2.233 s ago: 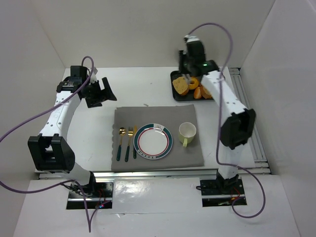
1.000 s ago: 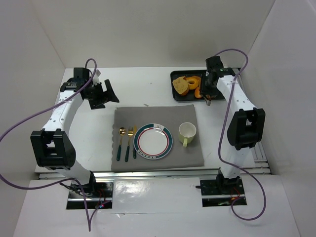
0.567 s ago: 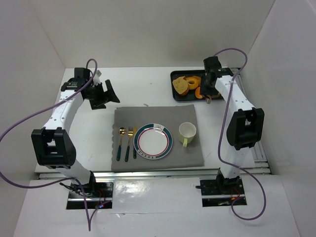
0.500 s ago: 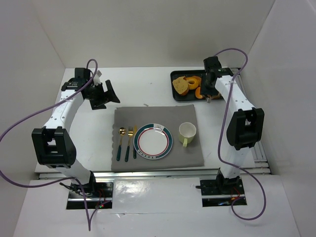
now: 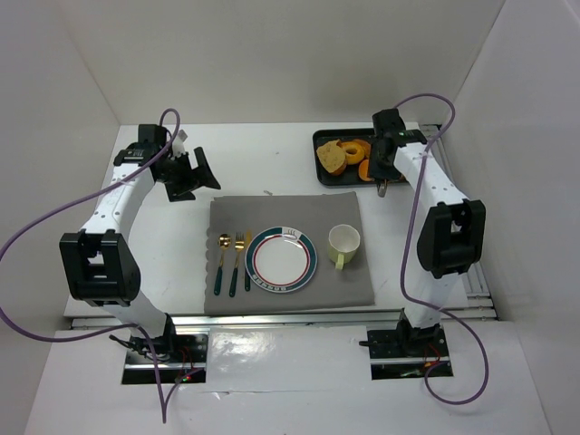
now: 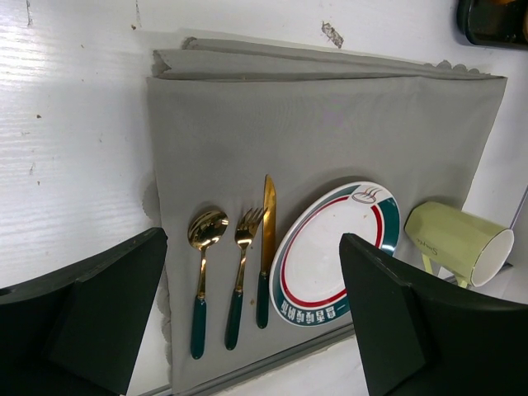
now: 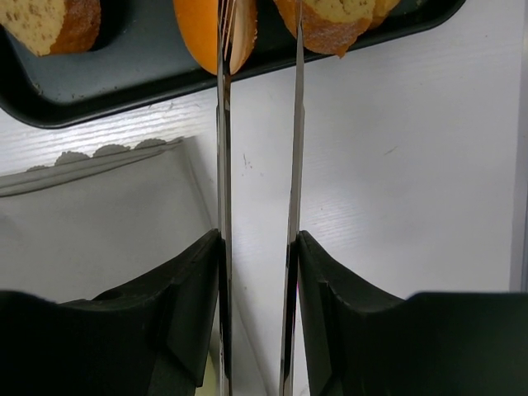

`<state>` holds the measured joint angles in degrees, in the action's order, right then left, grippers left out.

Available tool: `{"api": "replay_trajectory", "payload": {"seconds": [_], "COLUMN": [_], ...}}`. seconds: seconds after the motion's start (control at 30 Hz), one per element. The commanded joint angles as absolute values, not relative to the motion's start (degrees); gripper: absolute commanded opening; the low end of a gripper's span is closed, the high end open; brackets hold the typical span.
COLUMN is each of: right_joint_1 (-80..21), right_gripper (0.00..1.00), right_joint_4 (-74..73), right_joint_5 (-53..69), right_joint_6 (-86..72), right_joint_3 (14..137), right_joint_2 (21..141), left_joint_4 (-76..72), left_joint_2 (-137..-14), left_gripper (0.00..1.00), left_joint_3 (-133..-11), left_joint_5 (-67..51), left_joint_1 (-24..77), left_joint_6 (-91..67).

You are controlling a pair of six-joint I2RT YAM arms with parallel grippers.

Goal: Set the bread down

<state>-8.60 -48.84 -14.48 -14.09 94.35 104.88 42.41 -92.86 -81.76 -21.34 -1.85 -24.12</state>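
Observation:
The black tray [image 5: 326, 178] at the back right holds a brown bread slice [image 5: 332, 159], a ring-shaped roll [image 5: 354, 149] and orange-crusted pieces [image 5: 365, 169]. My right gripper [image 5: 383, 159] is at the tray's right side, holding metal tongs [image 7: 223, 124]. In the right wrist view the two blades run over an orange piece [image 7: 241, 33] and a crusty piece [image 7: 330, 21]; their tips are cut off at the top. The plate [image 5: 282, 260] on the grey placemat [image 5: 290, 204] has nothing on it. My left gripper [image 5: 192, 172] is open, over the table's back left.
A pale green cup [image 5: 343, 243] lies right of the plate. A spoon, fork and knife [image 5: 234, 263] lie left of it. The left wrist view shows the plate [image 6: 334, 247], cup [image 6: 458, 239] and cutlery [image 6: 239, 272]. White walls enclose the table.
The right arm came down from above the tray to its right side, then edged slightly towards the bread. The left arm has barely moved.

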Motion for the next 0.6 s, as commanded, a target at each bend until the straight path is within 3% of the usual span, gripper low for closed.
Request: {"api": "replay_trajectory", "payload": {"seconds": [0.0, 0.23, 0.57], "right_joint_1": [-8.61, -8.61, -8.61], "right_gripper": [0.47, 0.48, 0.54], "right_joint_4": [-45.88, -43.95, -44.03], "right_joint_5": [-12.84, -6.69, -9.05], "right_joint_6": [-14.77, -15.29, -15.29], "right_joint_3": [93.17, 92.11, 92.11], "right_joint_2": [100.11, 98.17, 100.11], "left_joint_4": [41.92, 41.92, 41.40], "left_joint_2": [-91.15, -90.53, -90.00], "left_gripper": [0.99, 0.99, 0.99], "left_joint_3": [-82.97, -81.56, -81.04], "left_joint_5": [-21.80, -21.27, -20.75], "left_joint_1": [-2.20, -2.20, -2.20], "left_joint_6": [-23.47, -23.47, -23.47]}}
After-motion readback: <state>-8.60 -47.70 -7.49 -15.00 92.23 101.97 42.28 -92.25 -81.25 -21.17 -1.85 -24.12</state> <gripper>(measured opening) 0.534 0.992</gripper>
